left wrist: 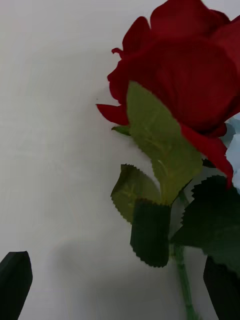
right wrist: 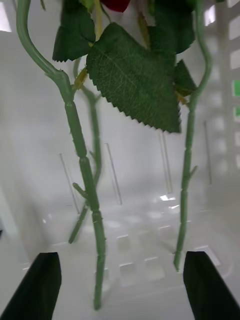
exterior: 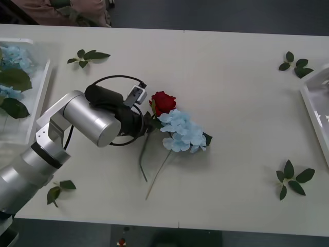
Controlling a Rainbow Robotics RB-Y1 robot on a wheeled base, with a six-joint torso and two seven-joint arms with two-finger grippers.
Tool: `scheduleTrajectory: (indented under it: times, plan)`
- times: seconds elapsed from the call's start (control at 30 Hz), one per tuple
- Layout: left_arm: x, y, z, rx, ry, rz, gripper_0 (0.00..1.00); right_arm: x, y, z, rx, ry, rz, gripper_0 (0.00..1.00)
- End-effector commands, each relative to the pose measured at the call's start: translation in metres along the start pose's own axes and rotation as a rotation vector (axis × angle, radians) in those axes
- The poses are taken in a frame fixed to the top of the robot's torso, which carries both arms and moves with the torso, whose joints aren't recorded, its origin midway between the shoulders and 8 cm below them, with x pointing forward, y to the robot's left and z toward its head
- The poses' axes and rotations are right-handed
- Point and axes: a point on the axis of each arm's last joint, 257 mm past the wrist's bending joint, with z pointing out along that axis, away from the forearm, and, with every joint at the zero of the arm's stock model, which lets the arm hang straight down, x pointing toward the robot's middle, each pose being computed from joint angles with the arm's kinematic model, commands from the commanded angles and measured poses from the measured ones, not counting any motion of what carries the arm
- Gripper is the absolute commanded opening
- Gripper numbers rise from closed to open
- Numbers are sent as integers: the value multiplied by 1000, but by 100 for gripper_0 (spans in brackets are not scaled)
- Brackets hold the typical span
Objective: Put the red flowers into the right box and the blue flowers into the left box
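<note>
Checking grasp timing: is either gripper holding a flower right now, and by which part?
Nothing is held. The left gripper is open over the red rose; the right gripper is open above stems in the right box.

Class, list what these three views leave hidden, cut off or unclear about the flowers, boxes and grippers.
- Front view: the left gripper's jaws, hidden behind its own wrist beside the red rose.
- Front view: the right box, cut off by the picture's edge, contents unseen.
- Front view: the left box, partly cut off; its blue flowers can't be counted.
- Right wrist view: the rose blooms, cropped above the stems.
</note>
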Motion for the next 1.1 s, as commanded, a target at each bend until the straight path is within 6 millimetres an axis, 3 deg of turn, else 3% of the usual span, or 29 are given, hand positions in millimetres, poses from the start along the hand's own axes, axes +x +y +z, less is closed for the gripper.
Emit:
scheduleTrajectory:
  times: [0.03,0.23,0.47,0.67,0.8,0.9,1.0,1.03,1.07,1.1]
  plan:
    - [-24,-6,3,-4,-53,71,100,-29,14,-29,-66,-58,-35,100]
    - [-32,-18,13,0,-42,114,100,-51,71,-42,-253,-84,-48,100]
    - [-39,-21,27,-4,-49,124,100,-68,118,-57,-400,-118,-75,100]
    - [-35,-25,37,-7,-56,143,100,-89,187,-75,-619,-216,-107,100]
    - [-34,-28,37,-6,-54,153,100,-91,223,-90,-745,-209,-83,100]
    - [-31,-29,39,-6,-49,162,85,-89,246,-104,-804,-176,-58,100]
    - [-30,-30,39,-7,-47,164,49,-90,269,-117,-798,-152,-37,100]
    - [-31,-30,39,-7,-48,165,42,-90,272,-118,-795,-147,-29,100]
    - [-30,-30,39,-6,-46,164,25,-91,281,-123,-785,-137,-14,100]
    - [-29,-31,39,-6,-46,165,17,-91,286,-125,-785,-134,-10,100]
